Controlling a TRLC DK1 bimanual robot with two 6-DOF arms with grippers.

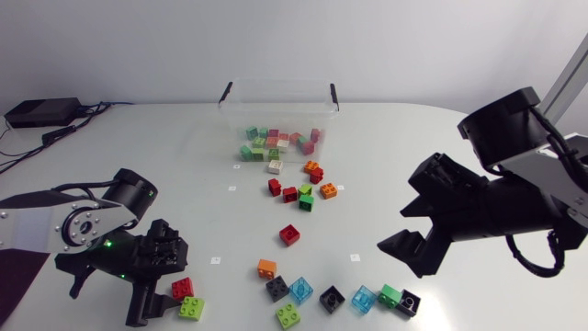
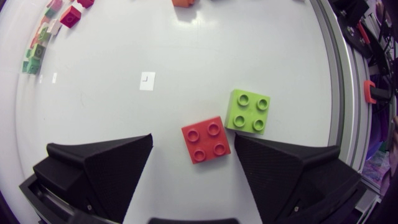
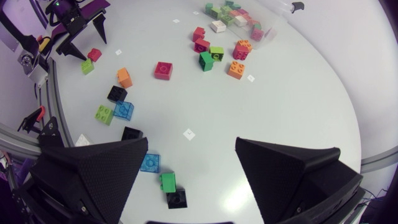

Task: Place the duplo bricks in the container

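A red brick (image 2: pixel 206 139) lies on the table between the fingers of my left gripper (image 2: pixel 193 142), close to one finger and clear of the other. A lime brick (image 2: pixel 249 111) sits just ahead of that finger. In the head view my left gripper (image 1: pixel 163 292) is low at the front left, open around the red brick (image 1: pixel 182 288), with the lime brick (image 1: pixel 191 308) beside it. My right gripper (image 1: pixel 397 230) hovers open and empty at the right. The clear container (image 1: pixel 230 115) at the back holds several bricks.
Loose bricks lie in front of the container, among them a white one (image 1: pixel 274 166) and a green one (image 1: pixel 305 202). A red brick (image 1: pixel 289 233) sits mid-table. Along the front edge is a row of several, including orange (image 1: pixel 266 268), black (image 1: pixel 332 299) and green (image 1: pixel 390 295).
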